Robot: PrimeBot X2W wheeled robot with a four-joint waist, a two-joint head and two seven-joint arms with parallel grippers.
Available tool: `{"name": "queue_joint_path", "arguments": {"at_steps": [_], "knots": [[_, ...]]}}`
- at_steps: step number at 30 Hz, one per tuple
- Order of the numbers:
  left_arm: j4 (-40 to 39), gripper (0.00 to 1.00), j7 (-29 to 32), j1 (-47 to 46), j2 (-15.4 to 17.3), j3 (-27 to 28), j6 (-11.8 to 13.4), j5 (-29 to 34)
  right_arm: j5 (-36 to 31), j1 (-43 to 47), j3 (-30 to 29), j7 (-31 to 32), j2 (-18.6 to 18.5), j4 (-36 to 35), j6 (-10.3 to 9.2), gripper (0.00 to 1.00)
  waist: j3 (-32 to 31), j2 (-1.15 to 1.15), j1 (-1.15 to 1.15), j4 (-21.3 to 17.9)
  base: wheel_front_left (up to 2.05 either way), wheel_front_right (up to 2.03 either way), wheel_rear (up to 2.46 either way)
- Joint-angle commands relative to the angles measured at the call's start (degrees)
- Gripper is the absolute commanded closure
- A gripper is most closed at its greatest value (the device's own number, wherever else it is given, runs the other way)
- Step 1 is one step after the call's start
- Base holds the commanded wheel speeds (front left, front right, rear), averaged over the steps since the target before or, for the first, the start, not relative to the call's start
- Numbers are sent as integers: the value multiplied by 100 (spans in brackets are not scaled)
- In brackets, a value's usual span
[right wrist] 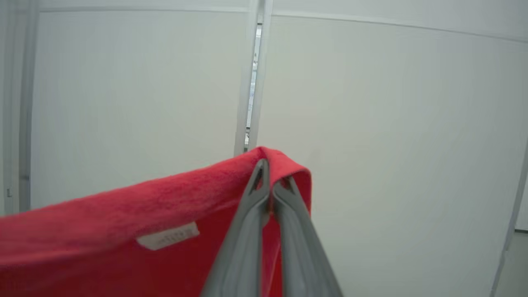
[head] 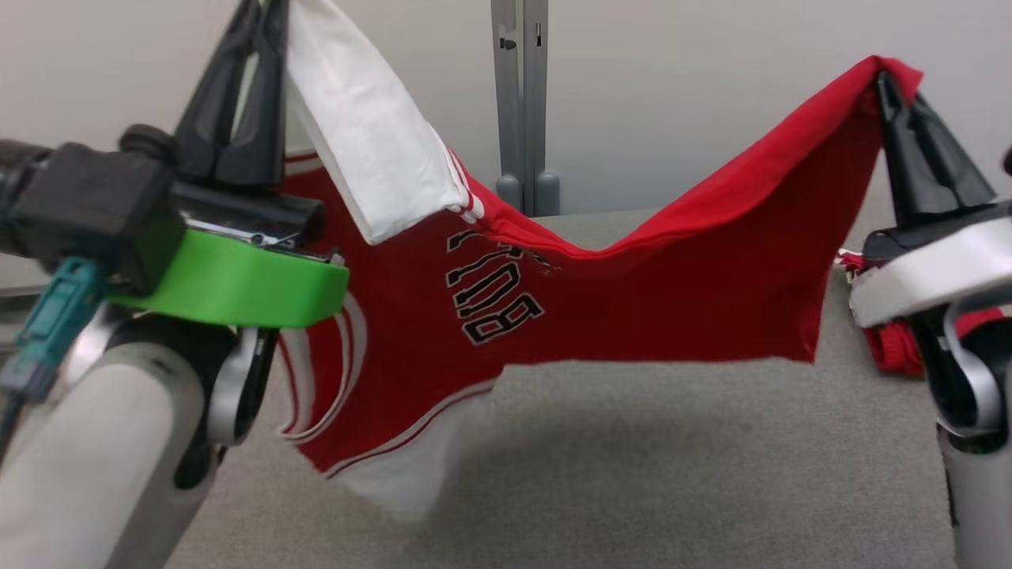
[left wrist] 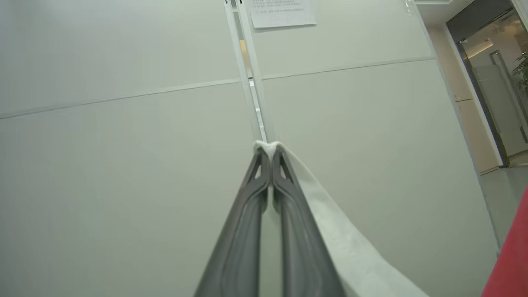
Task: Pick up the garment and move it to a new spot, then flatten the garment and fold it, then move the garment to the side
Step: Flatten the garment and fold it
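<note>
Garment (head: 632, 300), a red jersey with white sleeves, hangs spread in the air above the grey desk (head: 672, 490), apparently clear of it. Left fingers (left wrist: 251, 194) are pinched closed on a white sleeve edge, and right fingers (right wrist: 251, 214) are pinched closed on a red corner. The top edge sags mid-span and the lower left part droops lowest. Likely the carry-to-new-spot step. To do it well, hold both pinches firm, draw the arms slightly apart to take out the sag, then lower evenly, bottom hem first, away from the other red cloth (head: 889, 348) at right.
</note>
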Motion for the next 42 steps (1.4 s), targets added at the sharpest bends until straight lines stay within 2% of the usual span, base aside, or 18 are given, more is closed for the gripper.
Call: {"name": "queue_joint_path", "arguments": {"at_steps": [1, 6, 9, 12, 15, 19, 22, 25, 28, 29, 33, 37, 42], "knots": [[-253, 100, 142, -133, 142, 54, 46, 126, -59, 172, -74, 185, -50, -454, -9, 100, -90, 0, 0, -80, 0, 0, 0], [-1181, 100, 679, -396, 533, 247, 149, 386, -59, 543, -302, 809, -96, -1996, -8, 100, -112, 0, 0, -181, 0, 0, 0], [-1453, 100, 967, -436, 643, 241, 175, 398, -91, 698, -454, 1105, -111, -2411, -8, 100, -56, 0, 0, -239, 0, 0, 0], [-1497, 100, 1172, -362, 586, 139, 162, 265, 1, 811, -574, 1286, -91, -2424, -8, 100, 77, 0, 0, -268, 0, 0, 0], [-1166, 100, 1233, -382, 609, 63, 62, 214, 229, 774, -561, 1324, 5, -2101, -8, 100, 325, 0, 0, -278, 0, 0, 0], [-183, 100, 1122, -737, 562, -32, -299, 31, 354, 209, -392, 1173, -25, -1205, -8, 100, 711, 0, 0, -313, 0, 0, 0], [798, 100, 874, -1320, 357, -28, -560, 37, 267, -611, -192, 847, -59, -255, -7, 100, 1115, 0, 0, -285, 0, 0, 0], [2275, 100, 426, -2230, 42, -90, -811, 267, 70, -1798, 80, 383, 0, 1179, -7, 100, 1523, 0, 0, -225, 0, 0, 0], [3387, 100, -153, -3073, -333, -63, -852, 461, -324, -2883, 186, -132, 33, 2383, -8, 100, 1721, 0, 0, -133, 0, 0, 0], [3846, 100, -485, -3462, -550, -73, -847, 515, -549, -3364, 172, -390, 58, 2948, -8, 100, 1805, 0, 0, -48, 0, 0, 0], [5037, 100, -1348, -4173, -1104, -97, -862, 620, -1190, -4478, -198, -1131, 206, 4446, -8, 100, 2017, 0, 0, 228, 0, 0, 0], [5957, 100, -1732, -4349, -1480, -179, -1036, 504, -1666, -4898, -502, -1645, 258, 5558, -6, 100, 2373, 0, 0, 498, 0, 0, 0], [6672, 100, -2015, -3930, -1721, -283, -1231, 371, -1966, -4683, -818, -2225, 320, 6600, -10, 100, 2925, 0, 0, 646, 0, 0, 0]]}}
